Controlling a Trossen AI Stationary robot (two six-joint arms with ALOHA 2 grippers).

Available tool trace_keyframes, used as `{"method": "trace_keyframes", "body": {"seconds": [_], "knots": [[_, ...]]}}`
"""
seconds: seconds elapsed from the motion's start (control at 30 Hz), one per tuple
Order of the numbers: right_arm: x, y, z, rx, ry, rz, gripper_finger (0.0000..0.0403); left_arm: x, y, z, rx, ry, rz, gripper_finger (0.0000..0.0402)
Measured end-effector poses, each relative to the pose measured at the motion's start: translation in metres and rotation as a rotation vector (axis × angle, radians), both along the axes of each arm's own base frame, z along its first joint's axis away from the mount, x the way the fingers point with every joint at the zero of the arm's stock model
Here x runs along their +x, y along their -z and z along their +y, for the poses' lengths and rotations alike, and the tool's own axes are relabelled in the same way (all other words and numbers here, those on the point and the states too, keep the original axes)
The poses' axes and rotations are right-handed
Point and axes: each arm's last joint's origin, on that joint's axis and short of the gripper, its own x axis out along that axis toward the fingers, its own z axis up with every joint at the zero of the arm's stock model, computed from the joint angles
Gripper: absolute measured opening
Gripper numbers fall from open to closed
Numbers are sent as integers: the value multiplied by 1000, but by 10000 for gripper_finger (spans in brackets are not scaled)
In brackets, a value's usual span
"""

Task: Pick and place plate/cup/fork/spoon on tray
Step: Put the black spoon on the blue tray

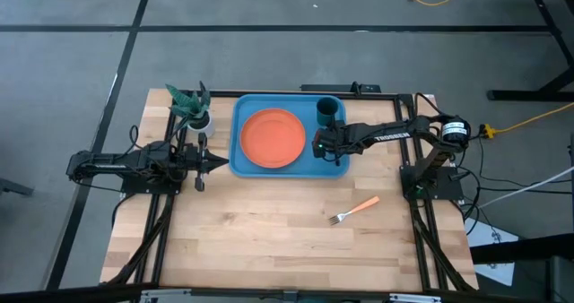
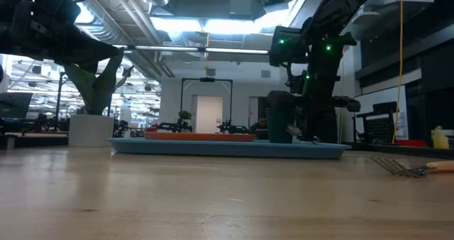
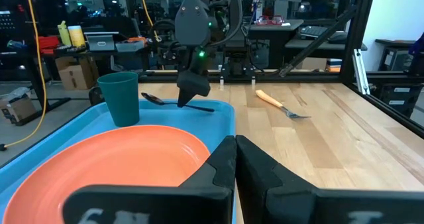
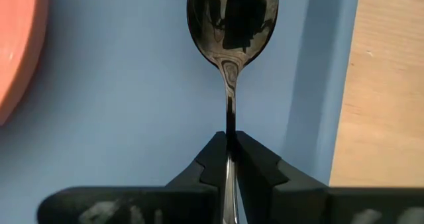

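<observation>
The light-blue tray (image 1: 247, 164) sits at the table's far middle. On it are the orange plate (image 1: 272, 138) and the teal cup (image 1: 328, 111), which stands upright in the far right corner. My right gripper (image 4: 230, 144) is over the tray's right part, just near of the cup, and is shut on the dark spoon (image 4: 232, 18). The spoon's bowl points toward the cup. The fork (image 1: 354, 211) lies flat on the wood, near and right of the tray. My left gripper (image 3: 235, 144) is shut, holds nothing and waits level at the tray's left edge. My right gripper pinches the spoon's thin handle (image 4: 230, 121) between its two fingertips, a little behind the bowl. It comes steeply from above, slanting in from the table's right. The spoon (image 3: 165, 101) lies about level, low over the tray floor. I cannot tell whether it rests there.
A small white pot with a green plant (image 1: 193, 106) stands at the far left, beside the tray's left corner. Bare wood takes up the near half of the table around the fork (image 3: 281, 107). Black frame rails run along both side edges.
</observation>
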Motion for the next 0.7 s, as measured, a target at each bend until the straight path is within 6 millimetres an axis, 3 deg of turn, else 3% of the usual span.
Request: {"method": "trace_keyframes", "body": {"seconds": [0.7], "knots": [[0, 0, 0, 5, 67, -30, 45, 0, 0, 0, 0, 0, 0, 0]]}}
